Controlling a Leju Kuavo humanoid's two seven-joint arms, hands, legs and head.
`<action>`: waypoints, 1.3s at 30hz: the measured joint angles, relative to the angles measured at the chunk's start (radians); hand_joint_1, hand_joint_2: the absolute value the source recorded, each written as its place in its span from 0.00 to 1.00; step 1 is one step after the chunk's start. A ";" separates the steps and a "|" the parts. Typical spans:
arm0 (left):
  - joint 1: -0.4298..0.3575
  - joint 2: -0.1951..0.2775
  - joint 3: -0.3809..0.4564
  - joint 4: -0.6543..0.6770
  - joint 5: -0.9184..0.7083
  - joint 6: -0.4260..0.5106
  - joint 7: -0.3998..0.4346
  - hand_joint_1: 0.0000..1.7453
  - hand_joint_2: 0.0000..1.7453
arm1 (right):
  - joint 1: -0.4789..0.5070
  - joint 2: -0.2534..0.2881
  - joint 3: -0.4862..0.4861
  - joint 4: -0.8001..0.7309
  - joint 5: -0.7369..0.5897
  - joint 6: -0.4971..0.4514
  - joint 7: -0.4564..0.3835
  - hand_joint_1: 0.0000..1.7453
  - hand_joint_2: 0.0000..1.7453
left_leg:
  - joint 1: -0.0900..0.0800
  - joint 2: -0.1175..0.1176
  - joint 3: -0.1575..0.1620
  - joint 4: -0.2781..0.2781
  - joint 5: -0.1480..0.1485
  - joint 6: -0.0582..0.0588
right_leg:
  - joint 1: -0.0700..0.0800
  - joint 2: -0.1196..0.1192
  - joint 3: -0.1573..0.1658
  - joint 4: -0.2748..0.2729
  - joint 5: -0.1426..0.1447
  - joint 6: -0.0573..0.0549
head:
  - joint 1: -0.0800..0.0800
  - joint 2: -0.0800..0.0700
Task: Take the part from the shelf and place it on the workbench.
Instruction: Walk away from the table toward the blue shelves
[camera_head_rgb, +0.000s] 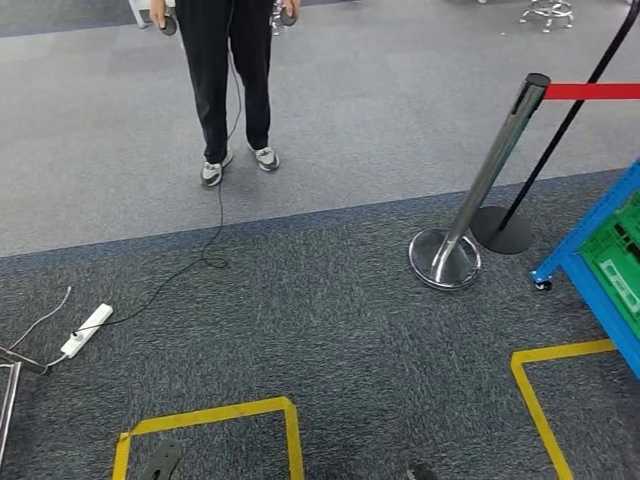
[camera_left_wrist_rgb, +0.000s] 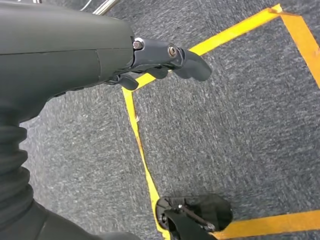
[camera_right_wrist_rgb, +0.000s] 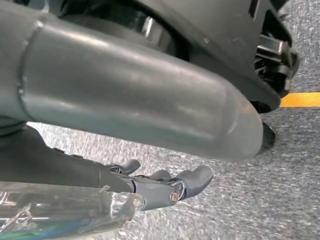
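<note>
The blue shelf enters the head view at the right edge, with a green crate on it. My left hand hangs over the grey carpet, fingers stretched out and holding nothing. My right hand also hangs low over the carpet. Its thick grey thumb and dark fingers lie apart with nothing between them.
A person in dark trousers stands ahead holding controllers, a cable trailing to a white power strip at the left. A tilted chrome stanchion with a red belt stands before the shelf. Yellow floor tape marks squares on the carpet.
</note>
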 joint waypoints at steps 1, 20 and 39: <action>0.000 0.000 0.000 0.000 0.000 -0.001 0.007 0.00 1.00 | 0.001 0.000 0.000 0.000 0.000 0.000 -0.001 0.00 0.00 | 0.001 -0.002 -0.004 0.000 0.016 0.000 | -0.001 0.014 0.000 0.000 0.000 0.001 | 0.000 0.000; -0.026 -0.026 0.000 0.002 -0.040 -0.049 0.042 0.00 0.00 | -0.037 -0.009 0.005 -0.001 0.010 -0.040 -0.043 0.00 0.00 | -0.005 0.014 0.113 -0.249 0.123 0.035 | -0.002 -0.042 -0.035 0.073 -0.026 0.037 | 0.009 0.000; -0.007 -0.045 0.000 0.002 -0.039 -0.046 0.021 0.00 0.00 | -0.046 -0.018 0.016 -0.002 0.020 -0.033 -0.035 0.00 0.00 | -0.001 -0.008 0.041 -0.248 0.186 0.020 | 0.003 -0.005 0.112 -0.005 -0.111 0.027 | -0.003 0.000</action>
